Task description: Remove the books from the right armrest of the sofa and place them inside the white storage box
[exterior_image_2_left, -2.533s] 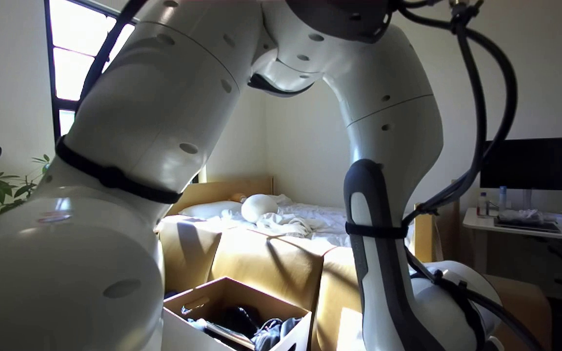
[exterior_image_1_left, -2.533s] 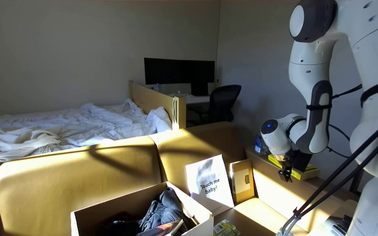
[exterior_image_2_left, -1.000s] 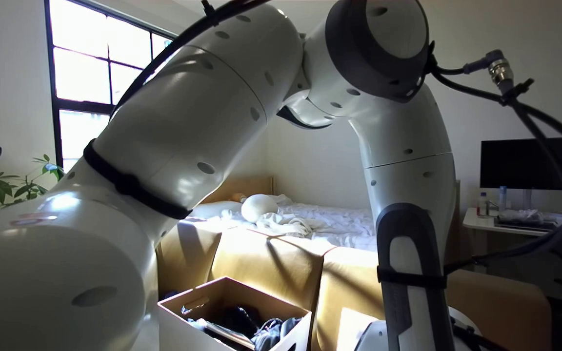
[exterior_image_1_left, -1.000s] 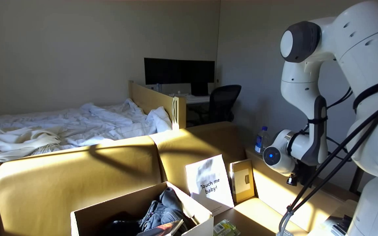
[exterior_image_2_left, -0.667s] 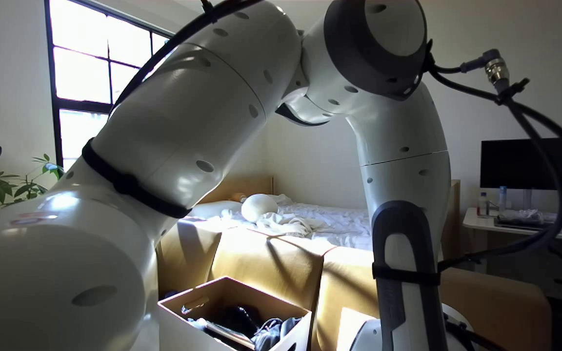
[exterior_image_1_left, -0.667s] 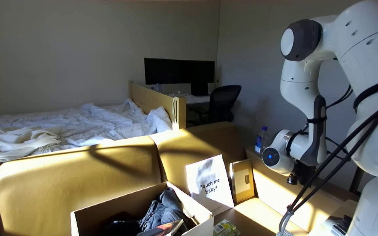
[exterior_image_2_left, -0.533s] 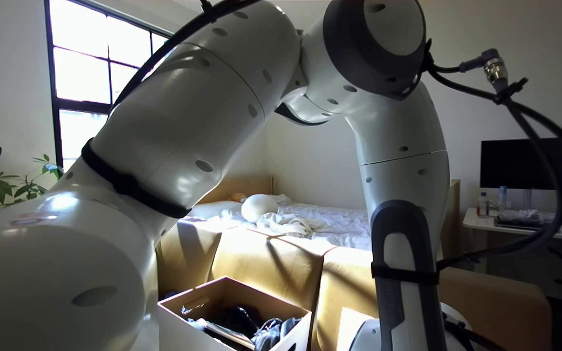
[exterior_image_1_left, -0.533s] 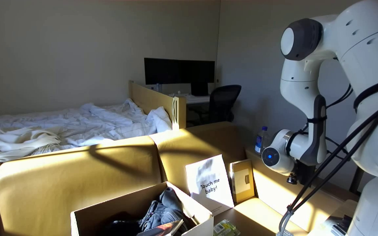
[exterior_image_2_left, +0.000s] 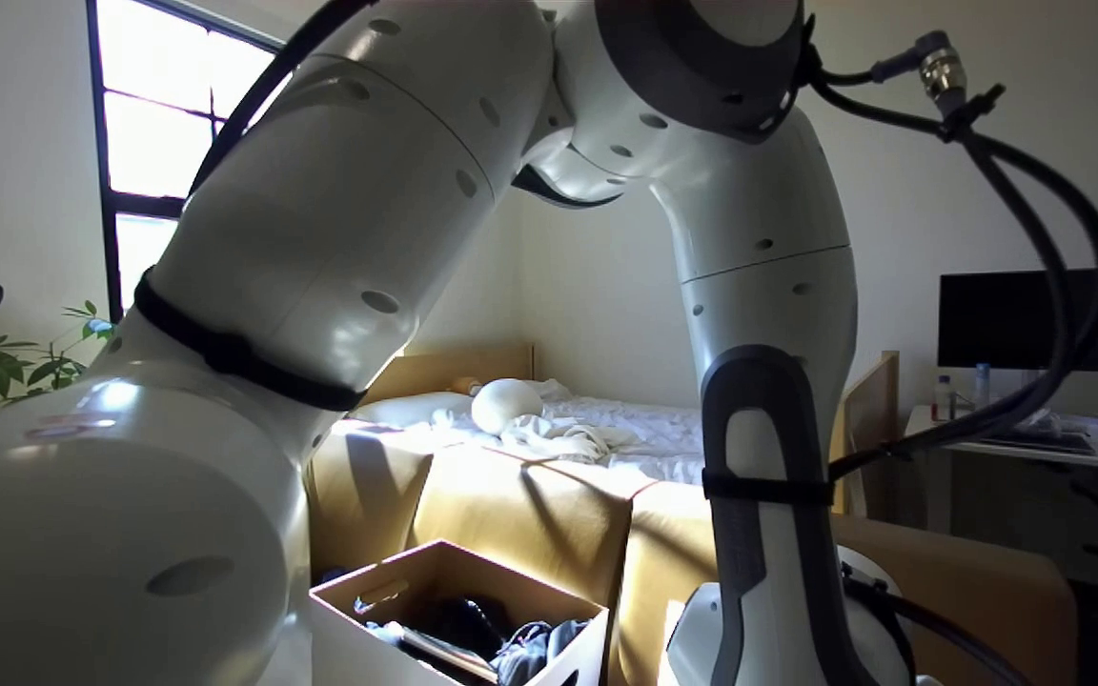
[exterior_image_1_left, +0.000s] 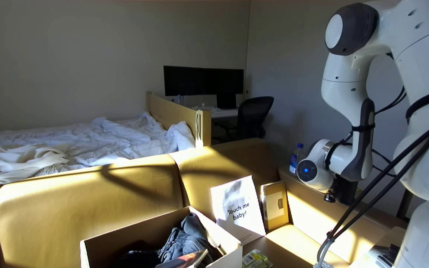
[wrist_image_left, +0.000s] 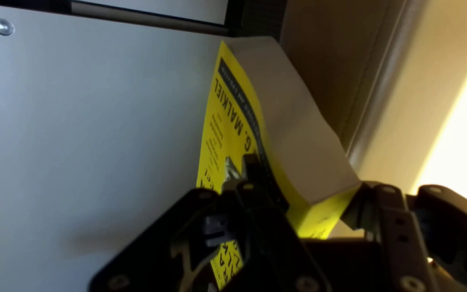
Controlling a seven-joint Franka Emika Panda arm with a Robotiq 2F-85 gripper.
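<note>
One yellow book point(wrist_image_left: 286, 117), wrist view: it sits between the two fingers point(wrist_image_left: 258, 194) of the gripper point(wrist_image_left: 310, 178). Gripper part-way closed, the gap filled by the book's thickness; the book is pinched there. One finger lies on the lettered cover, across its dark band, with print showing above and below it; the other stands at the opposite face, its contact hidden by the book's corner. Book tilted: cover turned toward a pale flat surface point(wrist_image_left: 95, 121) at the left of that view, page edges toward the camera, a second yellow face showing close to the fingers.

In an exterior view, the gripper, small and dark, hangs low at the armrest point(exterior_image_1_left: 318, 217) of the sofa point(exterior_image_1_left: 88, 204). Book mostly hidden there behind the gripper and arm point(exterior_image_1_left: 343, 70); cannot tell whether its lower edge touches the armrest.

White box point(exterior_image_1_left: 233, 257) appears in both exterior views, in front of the sofa back, well apart from gripper and book. Open at the top; inside, dark clothes point(exterior_image_1_left: 190, 238) and a flat item point(exterior_image_1_left: 183, 260) with a dark and reddish cover, lying at a slant.

Between box and armrest: a white sheet point(exterior_image_1_left: 238, 212) printed "Touch me baby!" and a brown framed panel point(exterior_image_1_left: 275, 204), both propped up. A water bottle point(exterior_image_1_left: 295, 160) stands at the armrest's far end.
</note>
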